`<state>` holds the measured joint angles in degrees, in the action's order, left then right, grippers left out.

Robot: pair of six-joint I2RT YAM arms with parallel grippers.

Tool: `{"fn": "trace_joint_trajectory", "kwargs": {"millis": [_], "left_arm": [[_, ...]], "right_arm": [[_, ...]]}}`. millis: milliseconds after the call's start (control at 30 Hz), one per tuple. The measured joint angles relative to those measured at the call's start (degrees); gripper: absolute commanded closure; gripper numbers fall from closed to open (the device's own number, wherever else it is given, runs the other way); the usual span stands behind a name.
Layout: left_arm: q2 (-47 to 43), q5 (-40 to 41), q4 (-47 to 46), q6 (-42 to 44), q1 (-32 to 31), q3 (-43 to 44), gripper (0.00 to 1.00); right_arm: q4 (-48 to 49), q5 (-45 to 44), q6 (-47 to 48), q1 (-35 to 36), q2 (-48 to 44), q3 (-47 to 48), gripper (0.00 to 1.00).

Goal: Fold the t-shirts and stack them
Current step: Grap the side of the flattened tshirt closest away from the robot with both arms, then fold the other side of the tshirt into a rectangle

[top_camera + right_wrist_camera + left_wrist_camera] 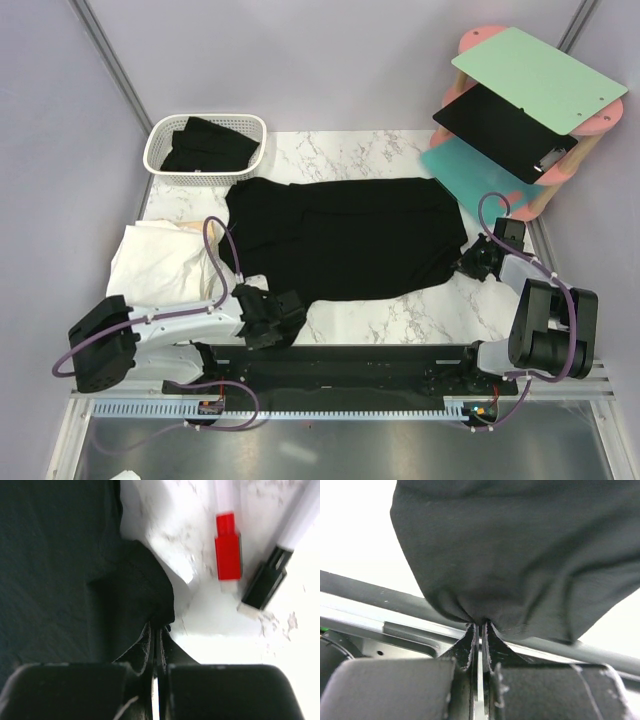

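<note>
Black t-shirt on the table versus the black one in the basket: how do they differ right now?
The table t-shirt lies spread out; the basket t-shirt is bunched up. The table t-shirt is pinched by the left gripper and right gripper at its near corners; the basket t-shirt is untouched. Both are plain black cloth.

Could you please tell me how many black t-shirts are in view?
2. The spread black t-shirt lies across the table; the bundled black t-shirt sits in the basket at far left, possibly hiding others.
</note>
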<state>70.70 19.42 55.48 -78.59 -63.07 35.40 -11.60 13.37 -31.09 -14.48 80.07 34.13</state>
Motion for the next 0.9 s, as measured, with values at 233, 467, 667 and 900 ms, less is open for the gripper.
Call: {"fn": "trace_joint_trajectory", "kwargs": {"millis": [233, 467, 667, 900], "left_arm": [[-5.8, 6.1, 2.1, -1.9, -1.9, 6.5, 0.98], [-1.4, 15.3, 9.3, -2.5, -1.6, 19.9, 0.98], [0.8, 19.8, 11.8, -1.8, 3.2, 25.0, 0.98], [0.9, 22.5, 10.2, 5.7, 13.3, 26.6, 0.98]], "right_arm": [[-6.3, 0.2, 1.3, 0.0, -4.7, -1.2, 1.0], [-10.3, 0.3, 2.2, 0.0, -10.5, -1.0, 1.0], [-11.6, -0.6, 2.7, 0.0, -11.8, 2.1, 1.0], [-9.1, -1.2, 2.1, 0.0, -10.3, 4.9, 1.0]]}}
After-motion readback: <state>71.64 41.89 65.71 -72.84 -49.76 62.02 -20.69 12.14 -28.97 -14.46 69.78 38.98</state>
